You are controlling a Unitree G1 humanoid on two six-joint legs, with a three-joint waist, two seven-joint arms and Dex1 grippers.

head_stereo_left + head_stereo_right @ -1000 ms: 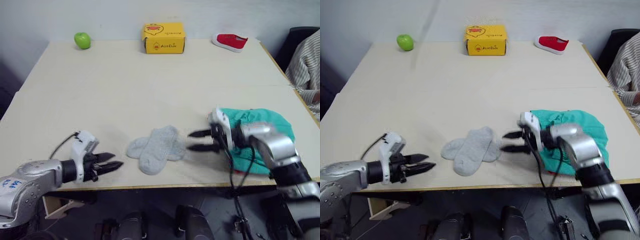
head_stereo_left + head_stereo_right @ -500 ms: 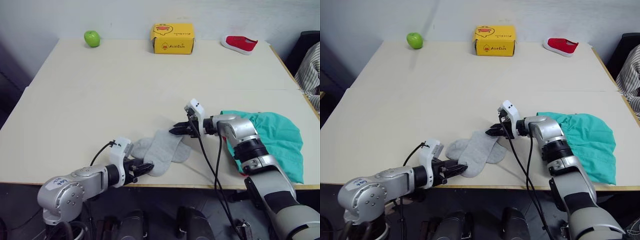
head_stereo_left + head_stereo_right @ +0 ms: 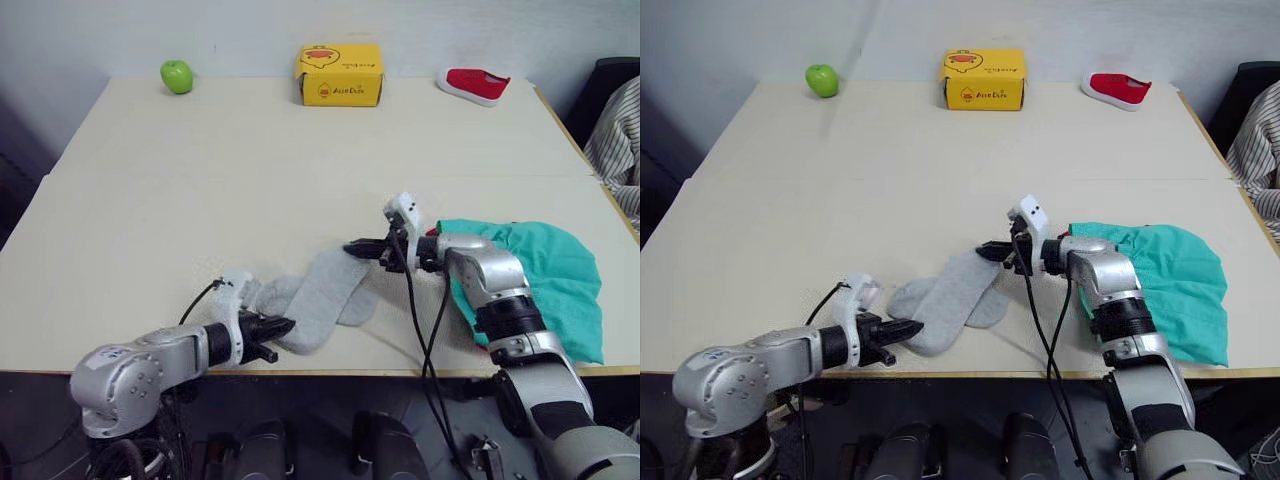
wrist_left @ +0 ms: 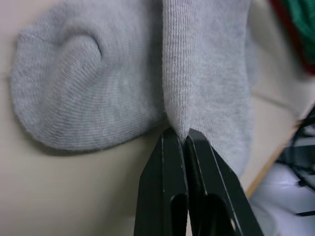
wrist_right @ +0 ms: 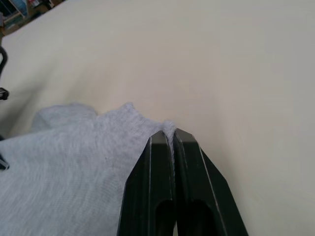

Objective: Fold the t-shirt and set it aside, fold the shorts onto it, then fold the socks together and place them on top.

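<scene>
The grey socks (image 3: 310, 295) lie overlapped near the table's front edge. My left gripper (image 3: 285, 325) is shut on a pinched fold at the near end of the upper sock (image 4: 197, 73). My right gripper (image 3: 352, 247) is shut on that sock's far edge (image 5: 147, 120). The teal shorts (image 3: 545, 275) lie folded at the right, beside my right forearm. A sliver of the red t-shirt (image 4: 290, 39) shows under the edge of the shorts; the rest is hidden beneath them.
Along the far edge stand a green apple (image 3: 177, 76), a yellow box (image 3: 339, 74) and a small red shoe (image 3: 473, 85). A person's striped sleeve (image 3: 618, 130) shows past the table's right edge. Bare tabletop (image 3: 250, 180) stretches across the middle.
Both grippers have moved in onto the socks and shut: the left on the near end, the right on the far edge. The camera has also shifted.
</scene>
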